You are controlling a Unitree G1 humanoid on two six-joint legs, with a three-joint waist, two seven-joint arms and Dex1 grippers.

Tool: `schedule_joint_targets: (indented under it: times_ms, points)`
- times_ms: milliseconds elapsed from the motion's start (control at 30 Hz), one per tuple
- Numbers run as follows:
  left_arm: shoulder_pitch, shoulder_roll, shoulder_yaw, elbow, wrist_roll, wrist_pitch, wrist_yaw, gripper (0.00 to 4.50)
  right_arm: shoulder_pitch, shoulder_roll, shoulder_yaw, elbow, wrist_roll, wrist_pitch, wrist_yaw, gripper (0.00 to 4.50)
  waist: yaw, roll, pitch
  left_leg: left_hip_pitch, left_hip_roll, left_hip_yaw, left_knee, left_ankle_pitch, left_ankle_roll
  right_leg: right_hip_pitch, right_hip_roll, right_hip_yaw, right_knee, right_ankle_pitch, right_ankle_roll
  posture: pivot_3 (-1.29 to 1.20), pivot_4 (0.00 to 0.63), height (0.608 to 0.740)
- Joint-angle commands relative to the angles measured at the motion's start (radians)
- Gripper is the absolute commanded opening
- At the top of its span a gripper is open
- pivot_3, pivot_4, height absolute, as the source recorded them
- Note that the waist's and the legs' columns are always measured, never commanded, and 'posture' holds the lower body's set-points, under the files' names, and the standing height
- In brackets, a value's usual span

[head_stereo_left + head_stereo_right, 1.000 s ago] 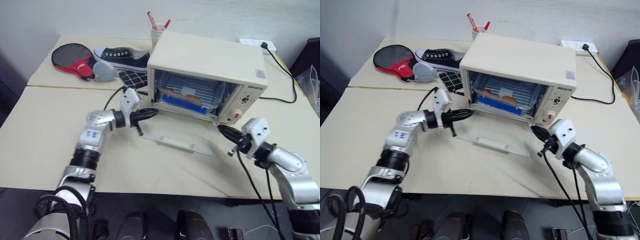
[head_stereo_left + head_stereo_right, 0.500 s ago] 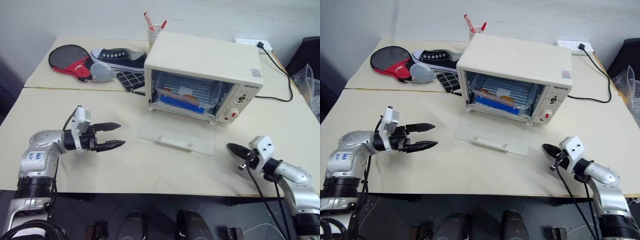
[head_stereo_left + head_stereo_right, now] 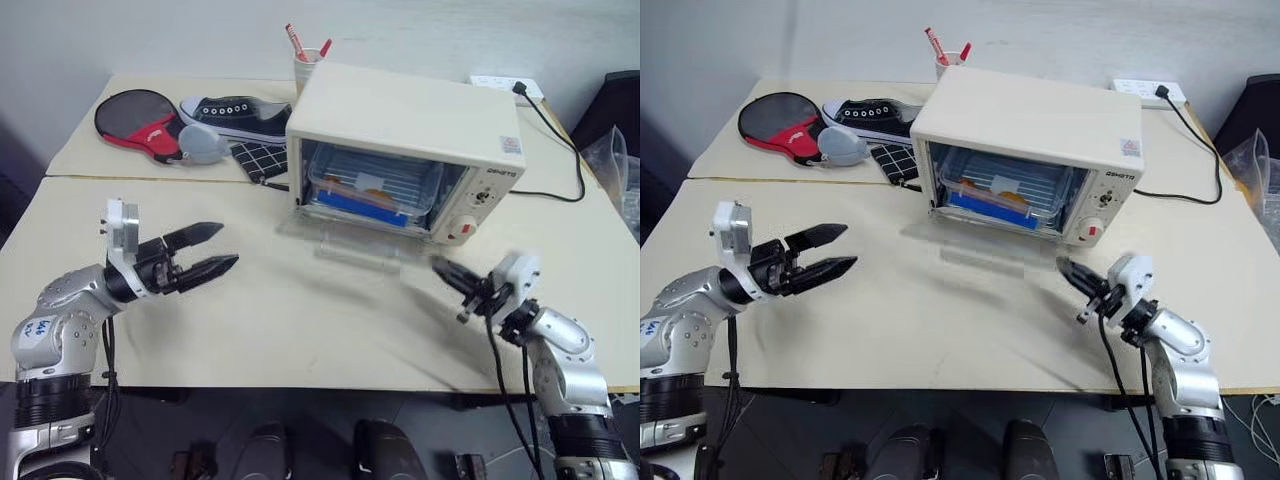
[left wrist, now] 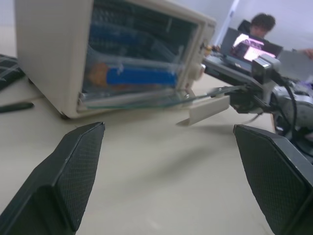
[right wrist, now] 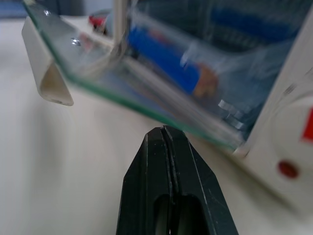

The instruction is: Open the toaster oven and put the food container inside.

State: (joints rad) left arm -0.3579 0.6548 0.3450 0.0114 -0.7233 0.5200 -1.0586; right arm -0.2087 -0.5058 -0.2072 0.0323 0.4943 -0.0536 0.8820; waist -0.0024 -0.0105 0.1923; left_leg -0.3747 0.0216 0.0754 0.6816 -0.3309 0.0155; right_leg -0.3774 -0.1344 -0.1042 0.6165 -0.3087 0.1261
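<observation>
The food container is seen inside the toaster oven, upper centre. Its glass door is half raised, probably because the pressed-shut, empty right gripper pushes it closed. The left gripper is spread wide and empty at middle left.

Cream table against pale wall; dark floor below.

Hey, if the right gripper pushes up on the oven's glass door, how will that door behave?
The door is a glass pane, so probably stiff and slippery; the shut right gripper could slide along it. It joins the oven at its bottom edge, so it should swing, not lift, and may drop if released. A hard knock risks cracking it.
</observation>
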Motion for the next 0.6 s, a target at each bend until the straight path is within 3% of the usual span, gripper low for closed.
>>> schedule_joint_targets:
  times_ms: [33,267,300,367,467,600]
  points:
    - [-0.026,-0.009,0.008,-0.007,-0.008,-0.017,0.026,4.46,-0.069,0.001,-0.058,-0.066,0.092,0.073,-0.05,0.0,-0.001,0.0,0.0,0.0,0.0,0.0,0.0,0.0,0.0,0.0,0.0,0.0,0.0,0.0,0.0,0.0,0.15,0.74]
    - [-0.046,0.009,-0.077,0.04,0.123,-0.138,-0.004,4.46,-0.171,-0.044,-0.114,-0.08,0.214,0.238,-0.069,0.0,0.002,0.0,0.0,0.0,0.0,0.001,0.0,0.0,0.0,0.0,0.001,0.0,0.0,0.0,0.0,0.0,0.15,0.74]
    - [-0.04,0.018,-0.088,0.048,0.152,-0.167,-0.004,4.49,-0.153,-0.075,-0.109,-0.104,0.201,0.242,-0.036,0.17,0.005,0.0,0.0,0.0,0.0,0.001,0.0,0.0,0.0,0.0,0.0,0.0,0.0,0.0,0.0,0.0,0.15,0.74]
    - [-0.021,0.031,-0.101,0.059,0.194,-0.228,-0.022,4.5,-0.103,-0.131,-0.107,-0.16,0.188,0.248,0.025,0.59,0.006,0.0,0.0,-0.001,-0.001,0.001,-0.001,-0.001,0.001,-0.001,0.0,0.0,-0.001,0.0,0.0,0.0,0.15,0.74]
    - [0.038,0.041,-0.097,0.077,0.262,-0.368,-0.035,4.5,0.003,-0.212,-0.137,-0.244,0.193,0.245,0.112,1.6,0.004,0.0,0.0,-0.001,-0.001,0.002,-0.002,-0.001,0.001,-0.001,0.0,0.0,-0.004,0.0,0.0,0.0,0.15,0.74]
    - [0.127,0.05,-0.082,0.047,0.273,-0.421,-0.045,4.5,0.159,-0.251,-0.138,-0.3,0.158,0.182,0.223,2.98,0.002,0.0,0.0,-0.001,0.0,0.004,-0.003,-0.002,0.002,-0.001,0.0,0.0,-0.004,0.0,0.001,0.0,0.15,0.74]
